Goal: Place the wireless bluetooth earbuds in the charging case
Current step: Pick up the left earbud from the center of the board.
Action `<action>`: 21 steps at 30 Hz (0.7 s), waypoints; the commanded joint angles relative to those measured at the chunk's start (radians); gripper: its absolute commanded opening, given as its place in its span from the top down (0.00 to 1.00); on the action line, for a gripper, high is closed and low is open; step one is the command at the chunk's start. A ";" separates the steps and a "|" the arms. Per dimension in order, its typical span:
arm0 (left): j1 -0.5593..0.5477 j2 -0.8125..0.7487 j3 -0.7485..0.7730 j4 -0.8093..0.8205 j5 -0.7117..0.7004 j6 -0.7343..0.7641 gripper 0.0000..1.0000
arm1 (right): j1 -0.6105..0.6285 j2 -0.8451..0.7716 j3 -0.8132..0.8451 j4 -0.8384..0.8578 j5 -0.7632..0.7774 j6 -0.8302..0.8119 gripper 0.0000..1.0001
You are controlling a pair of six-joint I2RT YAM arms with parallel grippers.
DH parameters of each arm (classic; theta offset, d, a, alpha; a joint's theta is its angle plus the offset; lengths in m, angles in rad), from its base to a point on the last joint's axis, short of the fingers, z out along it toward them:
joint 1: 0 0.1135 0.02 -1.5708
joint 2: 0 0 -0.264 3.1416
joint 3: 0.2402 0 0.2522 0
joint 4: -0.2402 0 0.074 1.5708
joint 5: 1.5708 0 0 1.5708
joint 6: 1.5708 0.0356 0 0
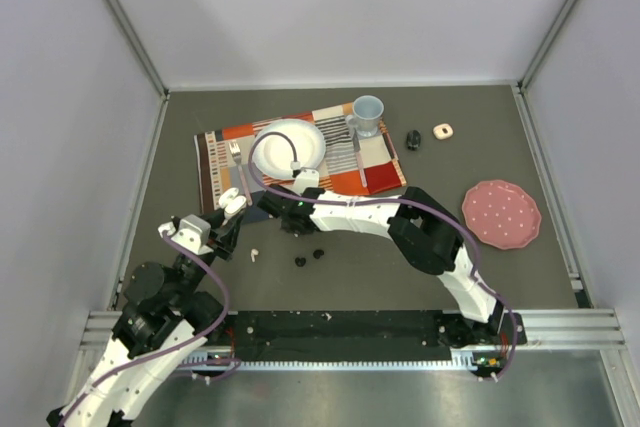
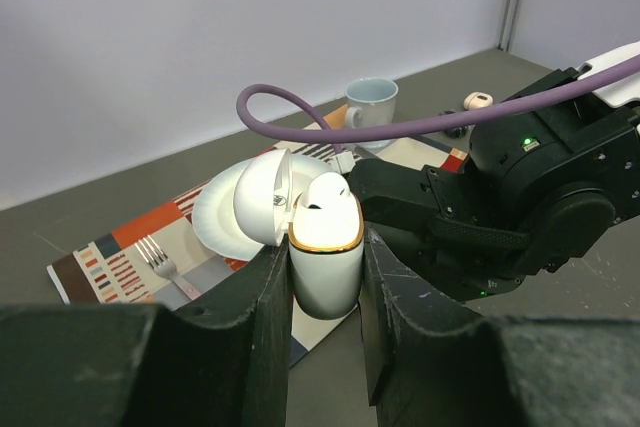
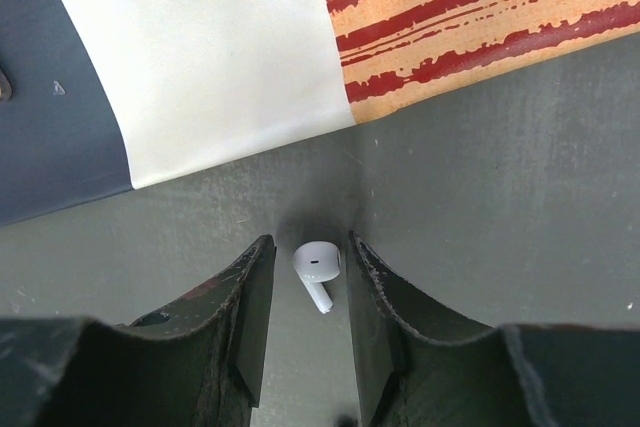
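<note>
– Materials first: what has the left gripper [image 2: 322, 267] got?
– A glossy white charging case [image 2: 325, 272] with a thin gold rim, pinched tight between matte black fingers [image 2: 265, 317]. Its domed lid [image 2: 262, 197] is tipped open.
– And the right gripper [image 3: 308, 242]?
– Its jaws are partly apart, one on either side of a smooth stemmed earbud [image 3: 317, 269] lying on the table. A sliver of gap shows on each side, so it holds nothing.
– Other buds?
– From above, a further white earbud [image 1: 253, 255] lies loose near a black roundish earbud [image 1: 300, 261] and a second black one [image 1: 318, 253].
– Surface?
– A dark grey matte table [image 1: 560, 147] between pale walls, with a metal rail [image 1: 350, 325] at the near edge. On it are a woven patchwork placemat [image 1: 380, 162] under a white plate [image 1: 300, 137], and a pink scalloped plate [image 1: 500, 214] with white dots.
</note>
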 commanded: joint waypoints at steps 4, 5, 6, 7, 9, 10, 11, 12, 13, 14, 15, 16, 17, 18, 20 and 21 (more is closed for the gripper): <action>0.007 -0.176 0.033 0.028 0.003 -0.014 1.00 | 0.008 0.032 0.021 -0.018 0.018 0.007 0.66; 0.007 -0.176 0.034 0.028 0.002 -0.014 1.00 | 0.008 0.034 0.021 -0.020 0.017 0.009 0.66; 0.007 -0.176 0.034 0.028 0.003 -0.013 1.00 | 0.008 0.037 0.021 -0.020 0.015 0.006 0.66; 0.009 -0.176 0.034 0.028 0.003 -0.014 1.00 | 0.008 0.037 0.022 -0.020 0.015 0.004 0.66; 0.007 -0.177 0.034 0.028 0.003 -0.014 1.00 | 0.008 0.039 0.019 -0.020 0.012 0.006 0.67; 0.007 -0.176 0.034 0.028 0.002 -0.014 1.00 | 0.008 0.039 0.021 -0.021 0.012 0.004 0.67; 0.009 -0.177 0.033 0.027 0.002 -0.014 1.00 | 0.009 0.037 0.021 -0.023 0.015 0.004 0.68; 0.009 -0.177 0.031 0.028 0.002 -0.016 1.00 | 0.009 0.037 0.019 -0.023 0.014 0.004 0.68; 0.009 -0.176 0.033 0.030 0.000 -0.016 1.00 | 0.008 0.037 0.019 -0.021 0.017 0.004 0.68; 0.009 -0.176 0.033 0.030 0.002 -0.016 1.00 | 0.009 0.036 0.021 -0.021 0.015 0.006 0.69; 0.009 -0.176 0.033 0.030 0.002 -0.016 1.00 | 0.008 0.037 0.019 -0.021 0.015 0.003 0.72; 0.009 -0.176 0.033 0.030 0.002 -0.017 1.00 | 0.008 0.036 0.021 -0.021 0.017 0.003 0.72; 0.009 -0.176 0.031 0.031 0.000 -0.016 1.00 | 0.008 0.036 0.021 -0.023 0.018 0.003 0.72; 0.009 -0.176 0.031 0.030 0.002 -0.016 1.00 | 0.009 0.034 0.021 -0.023 0.017 0.004 0.72; 0.009 -0.176 0.031 0.031 0.000 -0.016 1.00 | 0.008 0.036 0.019 -0.023 0.020 0.004 0.73; 0.009 -0.177 0.031 0.030 -0.001 -0.016 1.00 | 0.008 0.037 0.019 -0.023 0.018 0.004 0.73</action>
